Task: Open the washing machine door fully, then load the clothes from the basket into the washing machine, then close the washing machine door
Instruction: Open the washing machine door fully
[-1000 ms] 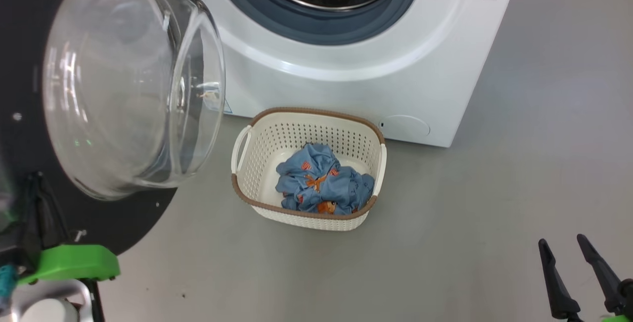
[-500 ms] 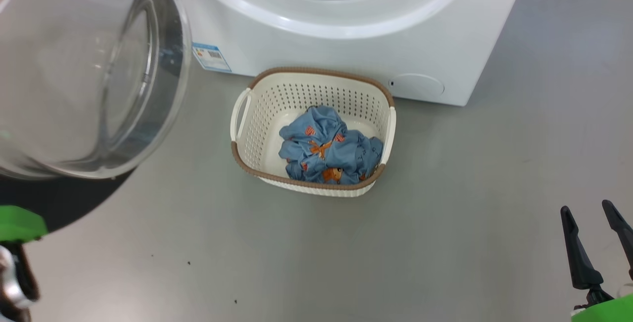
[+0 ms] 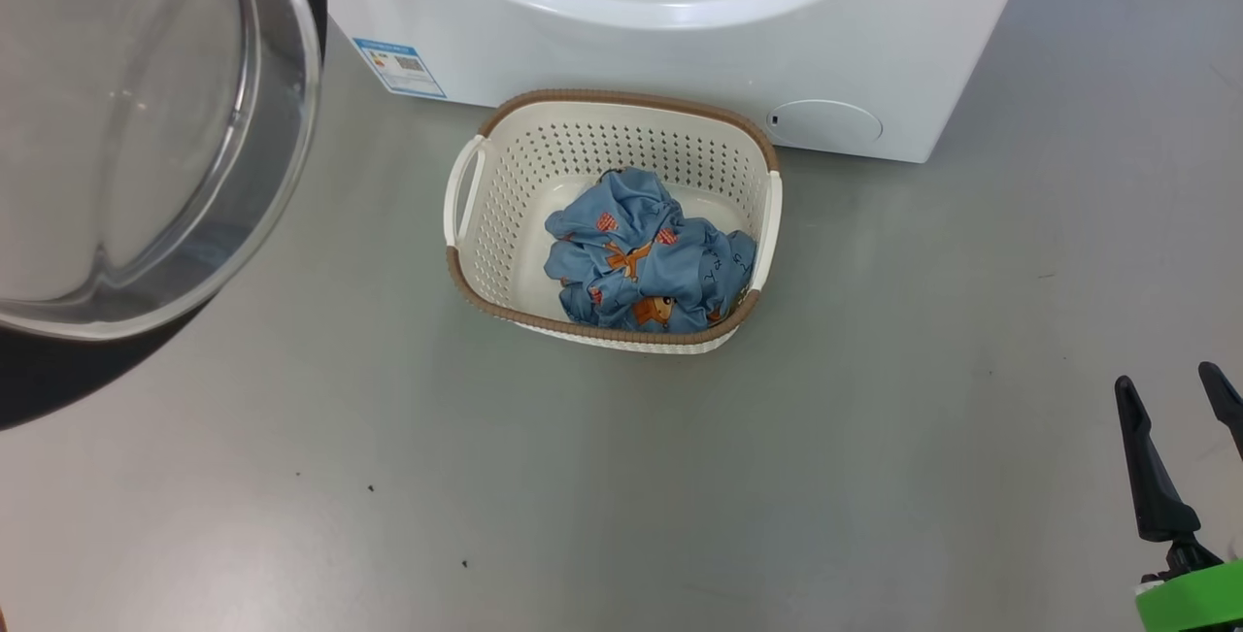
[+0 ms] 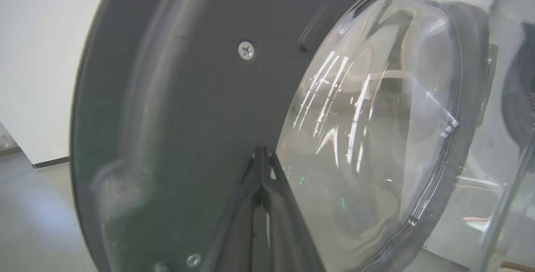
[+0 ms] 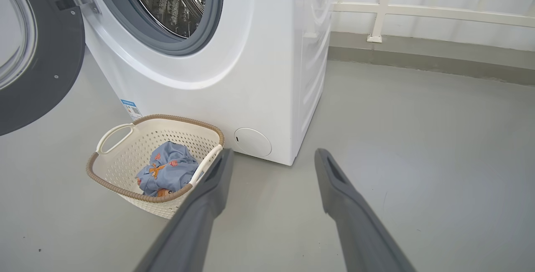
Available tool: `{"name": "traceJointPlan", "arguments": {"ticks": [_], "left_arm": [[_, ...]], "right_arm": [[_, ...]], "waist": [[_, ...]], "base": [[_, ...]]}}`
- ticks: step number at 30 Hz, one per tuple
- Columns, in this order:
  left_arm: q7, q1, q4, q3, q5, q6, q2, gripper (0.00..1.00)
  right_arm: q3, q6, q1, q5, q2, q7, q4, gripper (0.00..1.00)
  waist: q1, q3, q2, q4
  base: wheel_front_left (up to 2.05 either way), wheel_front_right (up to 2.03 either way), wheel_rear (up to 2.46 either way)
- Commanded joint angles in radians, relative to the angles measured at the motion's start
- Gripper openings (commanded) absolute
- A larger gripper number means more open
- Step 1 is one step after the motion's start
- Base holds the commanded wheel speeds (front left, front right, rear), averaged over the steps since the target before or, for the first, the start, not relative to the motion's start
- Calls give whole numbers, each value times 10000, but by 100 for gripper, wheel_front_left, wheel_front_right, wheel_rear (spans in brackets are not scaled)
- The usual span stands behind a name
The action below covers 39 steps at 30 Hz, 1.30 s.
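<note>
Loading is judged the step now: the washing machine door [image 4: 188, 96] is open just ahead of the left gripper [image 4: 262, 159], pressed together. The clothes [image 5: 167, 169], in the basket [image 5: 179, 118] left of the spread right gripper [image 5: 273, 155], must be grabbed next.

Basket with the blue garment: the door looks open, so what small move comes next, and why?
Probably swing the open right tool left and forward until it hangs above the light blue cartoon-print garment in the cream perforated plastic basket. The round black-rimmed glass door stands swung aside, and that tool is empty, over the grey floor, apart from the basket.
</note>
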Motion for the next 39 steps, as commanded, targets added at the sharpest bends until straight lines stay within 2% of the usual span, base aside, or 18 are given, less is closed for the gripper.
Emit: {"name": "traceJointPlan", "arguments": {"ticks": [1, 7, 14, 21, 27, 32, 39], "left_arm": [[-51, -300, 187, 647, 132, -38, 628, 0], [-51, -482, 743, 1232, 425, -388, 530, 0], [-51, -36, 345, 1881, 957, -680, 112, 0], [-51, 1167, -1569, 2831, 1531, -825, -667, 0], [-51, 2836, -3798, 3324, 1958, -1125, -1891, 0], [-51, 3959, -5280, 3016, 2271, -1496, -2703, 0], [-51, 5120, -6550, 1375, 2546, -1507, -3010, 0]], "right_arm": [[168, 16, -61, 139, -231, -47, -239, 100], [228, 16, -76, 139, -220, -47, -206, 100], [295, 16, -52, 136, -93, -47, -187, 100], [303, 16, -46, 95, 78, -47, -211, 100], [316, 16, -50, -18, 274, -47, -269, 100], [338, 16, -3, -126, 433, -47, -301, 100], [506, 16, -7, -254, 653, -47, -339, 100]], "waist": [[-1, 13, 0, -23], [-1, -41, 0, -85], [-1, -178, 0, -128], [-1, -480, 0, -304], [-1, -821, 0, -517], [-1, -1128, 0, -575], [-1, -1615, 0, -743]], "base": [[0, 0, 0], [0, 0, 0], [0, 0, 0], [0, 0, 0], [0, 0, 0], [0, 0, 0], [0, 0, 0]]}}
